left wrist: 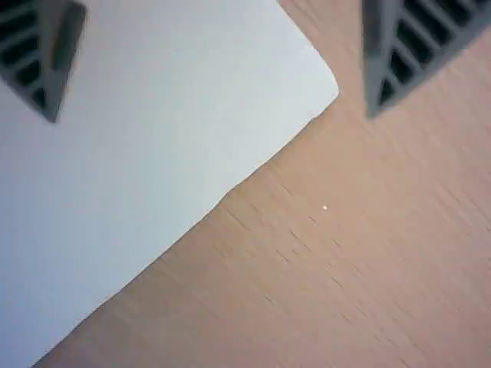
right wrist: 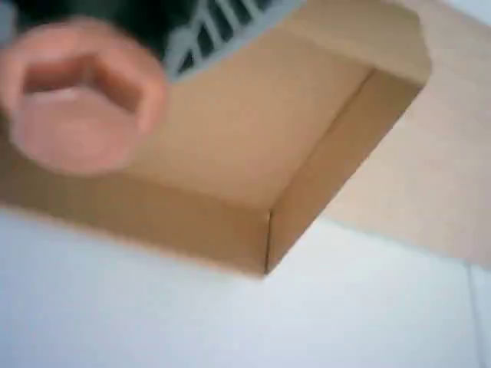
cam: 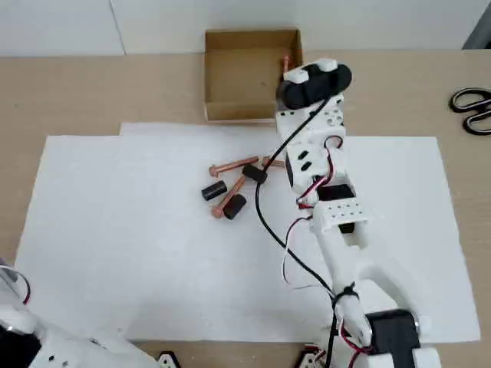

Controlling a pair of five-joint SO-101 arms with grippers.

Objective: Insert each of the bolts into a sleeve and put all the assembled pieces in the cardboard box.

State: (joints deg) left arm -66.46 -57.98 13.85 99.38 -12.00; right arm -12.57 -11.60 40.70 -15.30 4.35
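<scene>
risk: the right pincer (cam: 289, 75) grasps a copper bolt (right wrist: 77, 107) close to the cardboard box (cam: 242, 115) wall; released here, it may strike the rim and fall outside. the box lies directly beneath this pincer, loose bolts and sleeves (cam: 230, 201) in front of it. left pincer (left wrist: 222, 54) released, above the counter (left wrist: 345, 268).

Bolt (right wrist: 80, 103) blurred, shank hidden; right arm (cam: 322, 153) covers box (cam: 238, 110) corner; scissors (cam: 472, 107) cut by edge.

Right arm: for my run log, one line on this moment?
right fingers: shut on bolt over box | left fingers: open over sheet corner | sheet: loose bolts, sleeves
</scene>
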